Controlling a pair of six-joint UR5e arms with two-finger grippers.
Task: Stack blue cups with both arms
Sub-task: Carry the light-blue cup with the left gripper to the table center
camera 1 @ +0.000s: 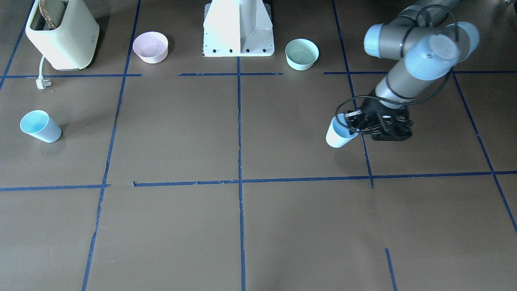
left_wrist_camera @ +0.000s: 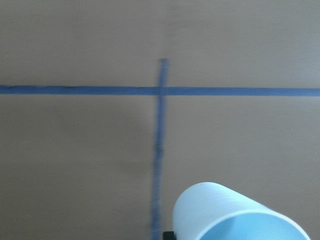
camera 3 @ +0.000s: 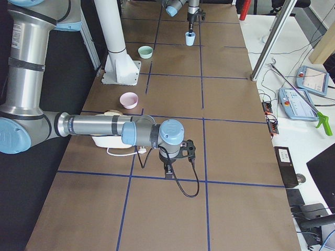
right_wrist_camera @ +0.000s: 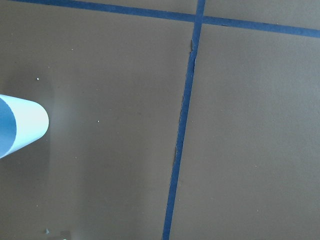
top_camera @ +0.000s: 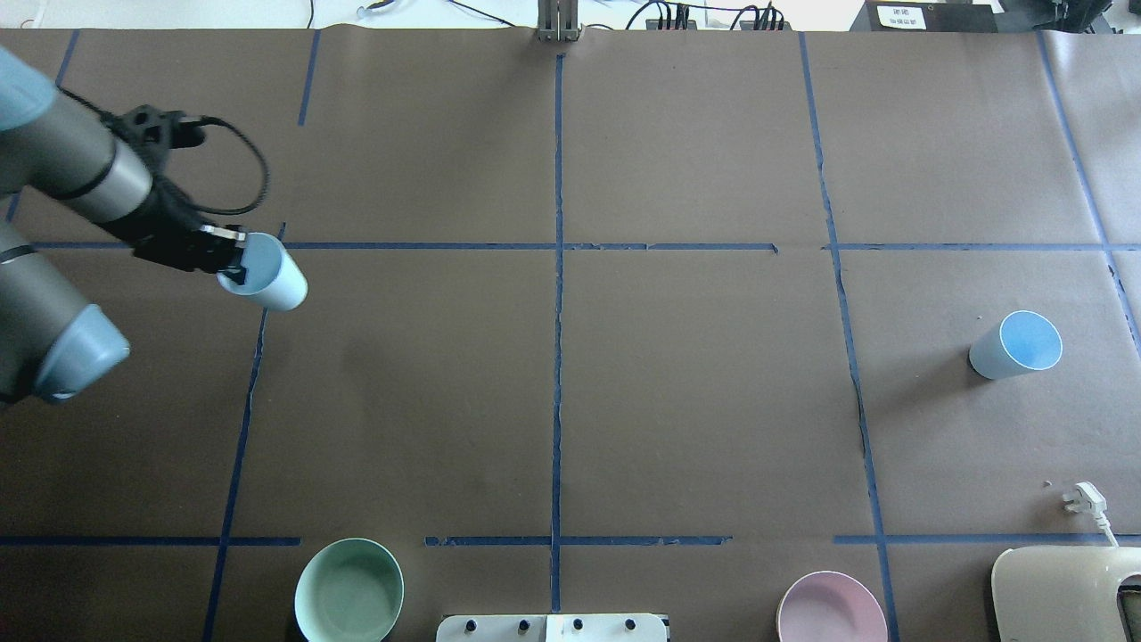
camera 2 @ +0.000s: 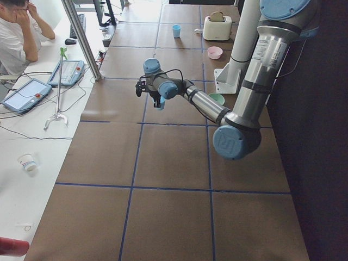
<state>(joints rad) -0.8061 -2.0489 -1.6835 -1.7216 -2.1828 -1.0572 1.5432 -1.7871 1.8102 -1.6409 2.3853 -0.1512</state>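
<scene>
One blue cup [top_camera: 276,283] pinched by left claw [top_camera: 233,270], second blue cup [top_camera: 1016,345] apart, right claw [camera 3: 168,170] empty, whether open or closed cannot tell

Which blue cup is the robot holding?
The cup pinched at its rim by the left gripper's fingers; the other cup stands alone far across the table.

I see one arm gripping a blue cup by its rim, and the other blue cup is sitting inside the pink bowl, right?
Not quite. The left tool does grip one blue cup by its rim, but the other blue cup stands alone on the table, well apart from the pink bowl. The overhead exterior view shows this.
</scene>
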